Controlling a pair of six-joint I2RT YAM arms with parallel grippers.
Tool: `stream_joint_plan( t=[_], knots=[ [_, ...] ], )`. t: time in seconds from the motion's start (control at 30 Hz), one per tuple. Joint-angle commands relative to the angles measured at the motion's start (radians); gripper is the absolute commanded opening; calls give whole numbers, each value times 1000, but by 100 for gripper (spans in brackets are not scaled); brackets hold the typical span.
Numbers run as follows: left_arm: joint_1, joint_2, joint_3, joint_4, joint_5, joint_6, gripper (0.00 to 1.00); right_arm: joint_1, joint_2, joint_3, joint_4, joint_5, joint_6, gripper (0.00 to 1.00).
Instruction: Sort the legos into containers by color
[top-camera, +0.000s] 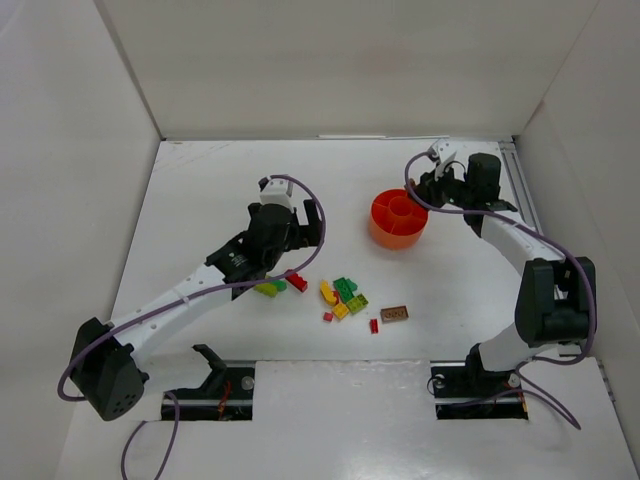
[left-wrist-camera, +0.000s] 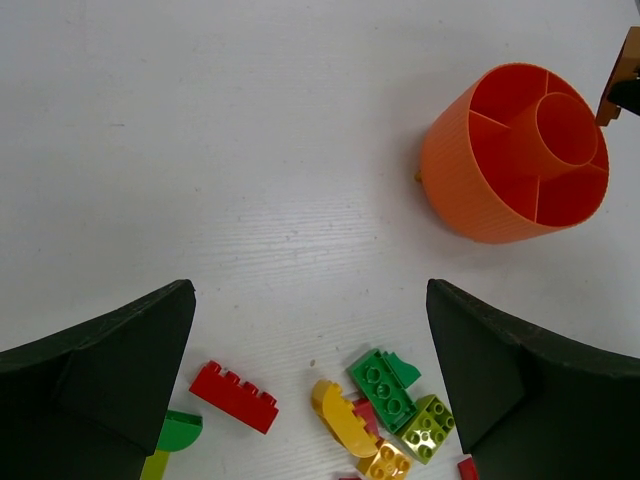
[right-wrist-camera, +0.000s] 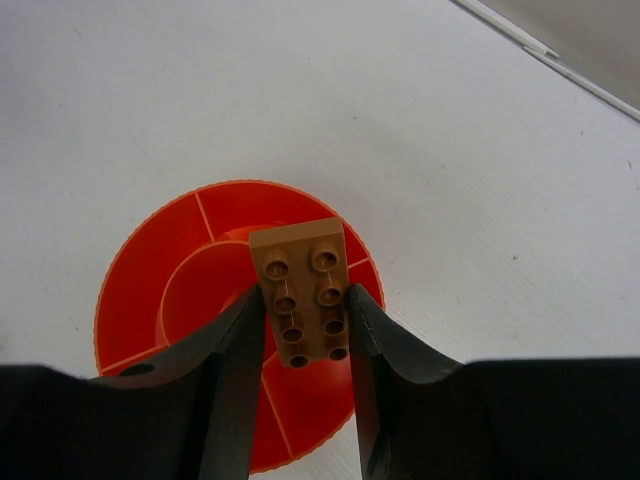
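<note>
On the white table (top-camera: 200, 200), the overhead camera takes in both arms. The left arm (top-camera: 190, 295) stretches diagonally from its base at the near left toward the centre. The right arm (top-camera: 545, 290) rises from the near right, folds at the elbow and reaches back to the orange dish (top-camera: 398, 219) at the far right.

Only the right wrist view settles what the overhead cannot. The right gripper (right-wrist-camera: 305, 300) reaches out at a shallow slant over the dish, its jaws closed on a brown brick (right-wrist-camera: 303, 285), studs up, held above the central cup and a front compartment.

The left wrist view shows the left gripper (left-wrist-camera: 310, 340) spread wide, with nothing between its fingers (left-wrist-camera: 120, 370), hanging over bare table at the far edge of the loose bricks. The dish stands well apart, up and to the right.

Close under that gripper lie a red brick (left-wrist-camera: 234, 396), a green brick (left-wrist-camera: 381, 385), a yellow curved piece (left-wrist-camera: 340, 415) and a lime brick (left-wrist-camera: 430, 428). The overhead alone shows a second brown brick (top-camera: 394, 314) lying at the pile's right edge.
</note>
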Motion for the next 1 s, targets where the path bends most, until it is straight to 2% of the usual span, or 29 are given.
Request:
stream_joint_plan(
  t=[0.0, 0.3, 0.53, 0.87, 0.97],
  knots=[
    [3, -6, 45, 41, 3, 16, 100, 15, -18, 5, 60, -60, -31, 32],
    [3, -6, 45, 52, 13, 16, 100, 144, -2, 25, 60, -39, -65, 33],
    [3, -26, 26, 41, 13, 7, 100, 135, 7, 7, 60, 26, -53, 34],
    [3, -37, 17, 41, 22, 7, 100, 107, -4, 7, 60, 26, -25, 37],
    [3, -37, 17, 41, 22, 7, 100, 107, -4, 7, 60, 38, -25, 41]
  ],
)
